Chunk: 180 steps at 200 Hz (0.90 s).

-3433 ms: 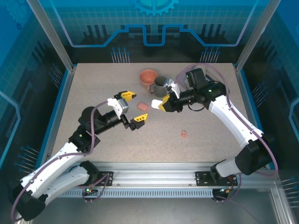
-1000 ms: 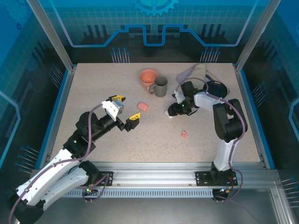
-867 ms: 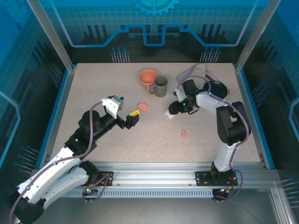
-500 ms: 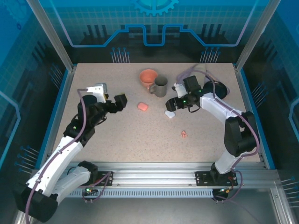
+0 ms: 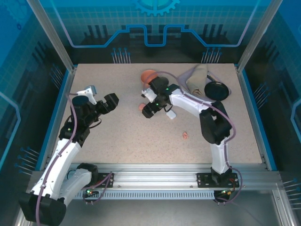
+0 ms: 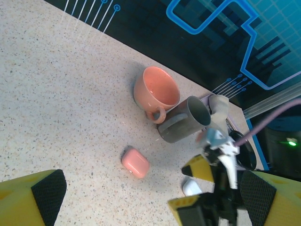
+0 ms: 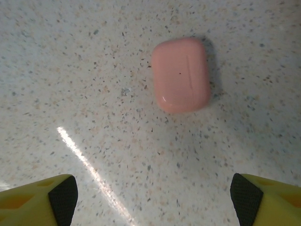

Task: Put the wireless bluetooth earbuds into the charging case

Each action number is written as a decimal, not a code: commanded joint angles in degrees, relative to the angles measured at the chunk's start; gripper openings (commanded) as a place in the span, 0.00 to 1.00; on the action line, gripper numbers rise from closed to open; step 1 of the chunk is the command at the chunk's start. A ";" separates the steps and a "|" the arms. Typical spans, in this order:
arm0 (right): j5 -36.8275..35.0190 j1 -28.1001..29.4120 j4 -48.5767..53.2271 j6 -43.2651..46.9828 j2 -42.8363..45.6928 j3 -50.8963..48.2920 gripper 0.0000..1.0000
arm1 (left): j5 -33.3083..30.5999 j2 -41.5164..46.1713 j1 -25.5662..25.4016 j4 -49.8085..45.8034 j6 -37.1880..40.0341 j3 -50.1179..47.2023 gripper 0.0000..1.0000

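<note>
A salmon-pink pair of earbuds (image 5: 185,136) is seen lying on the bare bench (image 5: 117,141), nearest the arm bases and touched by nothing. Further in, a white case (image 5: 171,114) lies just beside the right arm (image 5: 188,101). The pink case (image 7: 181,75), a rounded pebble with its lid shut, is framed untouched between the spread fingers of the right claw (image 7: 154,193). The left claw (image 6: 151,193) is held spread and empty. Behind, a pink cup (image 6: 156,92) and a grey mug (image 6: 186,120) are set side by side, partly hidden from overhead by the right arm.
</note>
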<state>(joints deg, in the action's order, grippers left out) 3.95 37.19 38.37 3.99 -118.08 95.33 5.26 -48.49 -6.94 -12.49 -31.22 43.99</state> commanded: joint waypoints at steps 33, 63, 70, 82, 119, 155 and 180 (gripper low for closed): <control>-6.21 3.40 11.34 4.74 -13.90 16.76 0.89 | 1.42 1.14 0.52 -1.60 0.04 -0.97 0.99; -9.21 3.83 15.12 5.82 -20.19 24.62 0.89 | 1.77 1.19 0.52 -1.68 0.37 -0.79 0.99; -9.78 3.91 16.05 5.98 -21.33 26.23 0.89 | 1.81 1.13 0.52 -1.59 0.44 -0.83 0.99; -10.56 3.86 17.25 6.20 -23.17 28.95 0.89 | 1.83 1.17 0.54 -1.57 0.53 -0.74 0.99; -10.76 3.86 18.41 6.56 -26.35 31.82 0.86 | 1.86 0.88 0.57 -1.31 0.63 -0.62 0.99; -10.57 3.85 18.30 6.99 -27.61 32.55 0.74 | 1.95 0.41 0.53 -1.13 0.66 -0.41 0.99; -10.81 3.85 18.21 7.41 -28.72 33.63 0.72 | 2.18 0.15 0.52 -0.87 0.50 -0.30 0.99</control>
<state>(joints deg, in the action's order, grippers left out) -5.32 40.75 55.00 10.48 -143.68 127.24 5.91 -48.12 -6.90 -13.47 -31.18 43.66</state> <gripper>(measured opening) 0.723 0.989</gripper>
